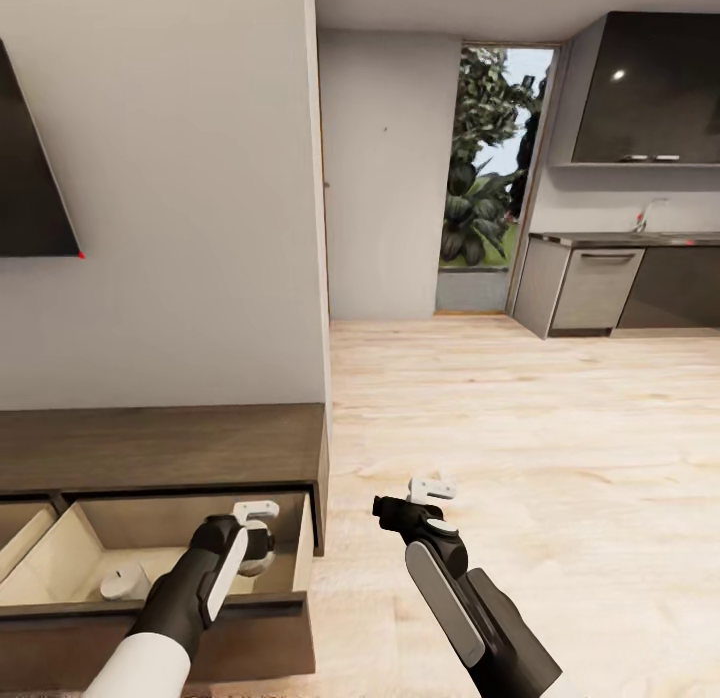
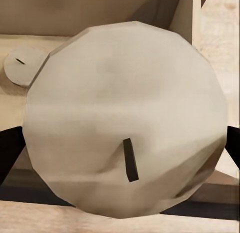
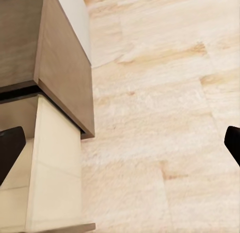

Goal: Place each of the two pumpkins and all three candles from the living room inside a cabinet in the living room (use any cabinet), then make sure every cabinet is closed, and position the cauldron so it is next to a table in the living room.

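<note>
Dark-brown wood: the cabinet [image 1: 160, 446] runs along the wall at my left, w/ its end drawer [image 1: 300, 563] pulled out, pale beige inside. My left claw [image 1: 256, 548] hangs over that open drawer and is clenched on a candle [image 2: 125, 118]; in the left wrist view the candle's flat beige top w/ a short dark wick sits right between the two black fingertips [image 2: 10, 148], which press it from either side. A 2nd candle [image 1: 124, 582] already lies on the drawer floor, near the front-left of the compartment, apart from the held one; the wrist cam catches it too, just past the held candle's edge. Another drawer beside it also looks partly open, cut off by the frame edge.

My right claw [image 1: 432, 490] hovers over the light wood floor [image 1: 520, 428], just right of the cabinet's end, holding nothing. Its black fingertips [image 3: 10, 148] are spread wide in the right wrist view, w/ the cabinet corner and bare floor between them.

Farther off: a dark TV [image 1: 30, 178] on the wall above the cabinet, a doorway w/ plants [image 1: 490, 168] outside, and kitchen units [image 1: 620, 278] at the far right.
</note>
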`<state>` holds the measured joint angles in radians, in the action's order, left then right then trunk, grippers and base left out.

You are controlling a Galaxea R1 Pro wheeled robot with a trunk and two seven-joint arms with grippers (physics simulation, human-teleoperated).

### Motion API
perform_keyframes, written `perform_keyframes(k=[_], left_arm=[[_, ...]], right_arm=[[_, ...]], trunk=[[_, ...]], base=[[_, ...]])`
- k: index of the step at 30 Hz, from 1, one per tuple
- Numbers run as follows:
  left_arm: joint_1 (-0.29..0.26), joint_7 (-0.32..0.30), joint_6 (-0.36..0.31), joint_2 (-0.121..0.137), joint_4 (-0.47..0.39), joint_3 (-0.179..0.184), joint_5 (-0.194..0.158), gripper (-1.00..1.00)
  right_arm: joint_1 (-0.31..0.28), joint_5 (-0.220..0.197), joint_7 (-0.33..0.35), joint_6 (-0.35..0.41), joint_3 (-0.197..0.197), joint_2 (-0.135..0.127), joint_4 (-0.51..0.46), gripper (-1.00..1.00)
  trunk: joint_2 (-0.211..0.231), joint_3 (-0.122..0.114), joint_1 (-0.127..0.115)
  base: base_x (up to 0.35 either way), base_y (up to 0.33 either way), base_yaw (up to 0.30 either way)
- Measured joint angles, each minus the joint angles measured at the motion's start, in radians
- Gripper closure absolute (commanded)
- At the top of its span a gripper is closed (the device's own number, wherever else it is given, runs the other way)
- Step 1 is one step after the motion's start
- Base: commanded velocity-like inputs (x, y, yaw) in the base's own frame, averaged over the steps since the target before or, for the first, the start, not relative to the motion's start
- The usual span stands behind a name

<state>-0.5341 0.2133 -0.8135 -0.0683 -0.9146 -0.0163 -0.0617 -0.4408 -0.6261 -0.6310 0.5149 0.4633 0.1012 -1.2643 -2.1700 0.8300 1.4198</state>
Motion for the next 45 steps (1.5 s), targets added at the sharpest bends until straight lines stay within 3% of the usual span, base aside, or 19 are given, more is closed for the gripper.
perform_keyframes(k=[3, 10, 45], left_arm=[[-0.001, -0.047, 0.007, 0.01, 0.0, -0.002, 0.003, 1.0], [-0.001, -0.059, 0.026, 0.021, 0.0, -0.003, 0.004, 1.0], [-0.001, -0.054, 0.039, 0.018, 0.0, -0.001, 0.005, 1.0]], right_arm=[[0.0, 0.0, 0.0, 0.0, 0.0, 0.0, 0.0, -1.0], [0.0, 0.001, 0.0, 0.0, 0.0, 0.0, 0.0, -1.0], [0.0, 0.002, 0.0, 0.0, 0.0, 0.0, 0.0, -1.0]], trunk=[[-0.021, 0.009, 0.012], [-0.07, 0.031, 0.038], [-0.07, 0.031, 0.038]], base=[[0.0, 0.0, 0.0], [0.0, 0.0, 0.0], [0.059, 0.035, 0.0]])
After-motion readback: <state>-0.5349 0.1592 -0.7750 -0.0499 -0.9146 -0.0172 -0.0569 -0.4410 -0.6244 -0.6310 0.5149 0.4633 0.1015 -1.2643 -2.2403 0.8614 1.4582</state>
